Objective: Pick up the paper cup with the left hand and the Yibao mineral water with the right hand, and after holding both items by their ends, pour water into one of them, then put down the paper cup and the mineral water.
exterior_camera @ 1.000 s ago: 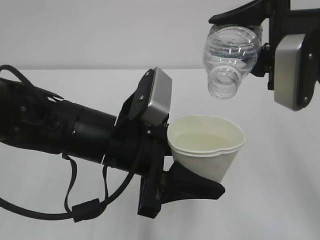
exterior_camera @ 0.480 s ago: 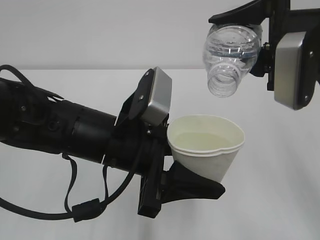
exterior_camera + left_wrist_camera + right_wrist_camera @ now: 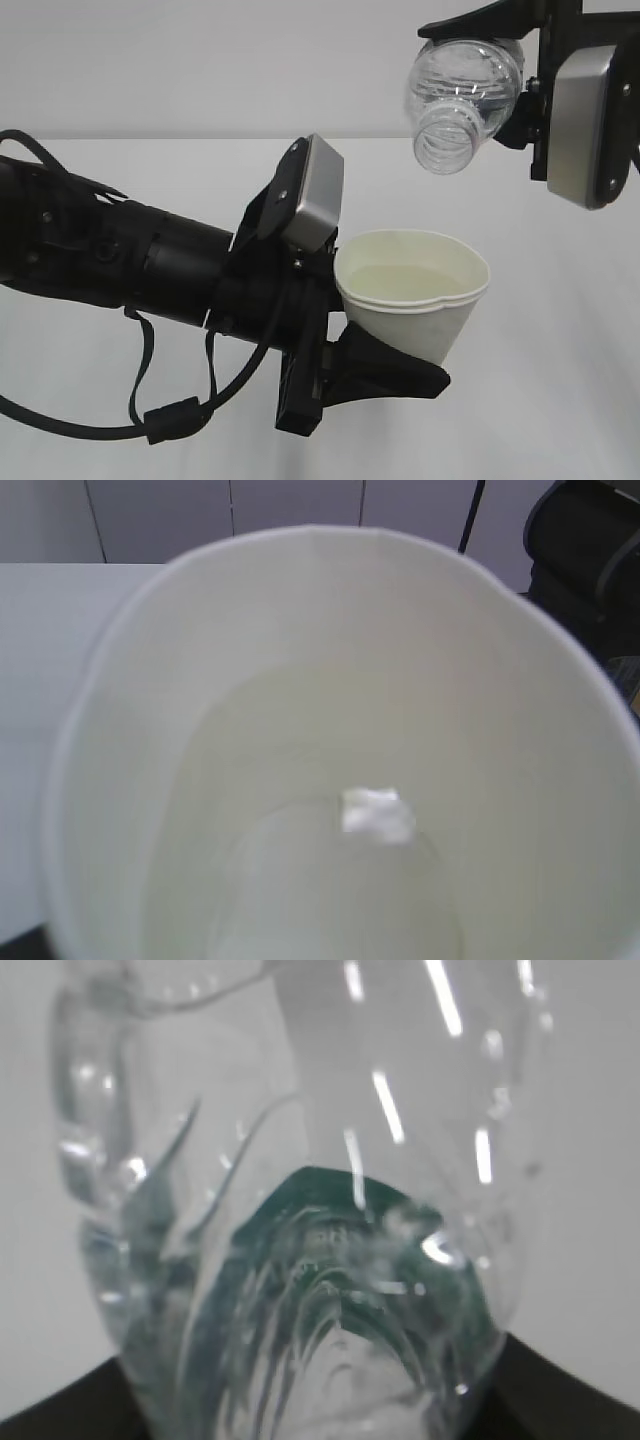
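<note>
Counting for you: one paper cup (image 3: 415,290), clamped by your left gripper (image 3: 375,330); one Yibao mineral water (image 3: 462,95), tilted, clamped above by your right gripper (image 3: 510,60); white worktop (image 3: 560,400) below.

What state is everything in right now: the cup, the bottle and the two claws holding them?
paper cup: upright, held off the table, water inside.
Yibao mineral water: uncapped, tipped mouth-down above the cup, no stream visible.
left hand: closed on the paper cup near its base.
right hand: closed on the bottle's rear end.
</note>
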Available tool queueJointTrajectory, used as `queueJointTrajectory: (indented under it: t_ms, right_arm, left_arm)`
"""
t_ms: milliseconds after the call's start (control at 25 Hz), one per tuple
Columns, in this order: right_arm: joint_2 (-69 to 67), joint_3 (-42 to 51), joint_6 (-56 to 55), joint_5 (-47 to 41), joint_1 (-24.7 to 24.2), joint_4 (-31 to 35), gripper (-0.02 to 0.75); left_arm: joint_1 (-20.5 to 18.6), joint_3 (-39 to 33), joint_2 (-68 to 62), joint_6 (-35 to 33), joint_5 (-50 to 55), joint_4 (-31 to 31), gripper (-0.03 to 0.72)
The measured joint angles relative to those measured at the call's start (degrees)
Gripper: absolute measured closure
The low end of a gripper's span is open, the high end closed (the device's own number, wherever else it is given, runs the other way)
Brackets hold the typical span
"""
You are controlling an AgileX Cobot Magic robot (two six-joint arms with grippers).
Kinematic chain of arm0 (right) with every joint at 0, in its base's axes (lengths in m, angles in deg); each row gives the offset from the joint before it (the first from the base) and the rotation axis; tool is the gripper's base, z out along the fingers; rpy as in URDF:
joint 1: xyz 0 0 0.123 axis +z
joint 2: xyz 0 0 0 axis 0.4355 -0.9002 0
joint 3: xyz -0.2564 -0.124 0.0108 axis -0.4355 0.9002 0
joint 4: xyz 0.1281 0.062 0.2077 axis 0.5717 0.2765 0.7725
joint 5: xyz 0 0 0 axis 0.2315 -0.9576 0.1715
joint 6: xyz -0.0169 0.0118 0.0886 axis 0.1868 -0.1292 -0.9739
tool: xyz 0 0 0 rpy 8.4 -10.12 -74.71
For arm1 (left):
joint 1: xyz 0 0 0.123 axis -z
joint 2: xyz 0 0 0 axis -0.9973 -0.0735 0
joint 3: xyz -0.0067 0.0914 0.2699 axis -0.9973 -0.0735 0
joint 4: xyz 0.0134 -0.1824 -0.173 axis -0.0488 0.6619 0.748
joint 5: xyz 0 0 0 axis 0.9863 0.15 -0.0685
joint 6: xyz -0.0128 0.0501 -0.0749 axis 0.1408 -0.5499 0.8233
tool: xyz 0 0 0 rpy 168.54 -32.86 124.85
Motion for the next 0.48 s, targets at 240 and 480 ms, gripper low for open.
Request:
queueJointTrajectory:
  t_ms: [240, 480]
  right_arm:
    - [0.00, 0.00, -3.47, 0.34, 0.00, 1.17, 0.318]
    - [0.00, 0.00, -7.50, 0.36, 0.00, 2.49, 0.318]
  left_arm:
    - [0.00, 0.00, 0.00, 0.00, 0.00, 0.00, 0.266]
    - [0.00, 0.00, 0.00, 0.00, 0.00, 0.00, 0.267]
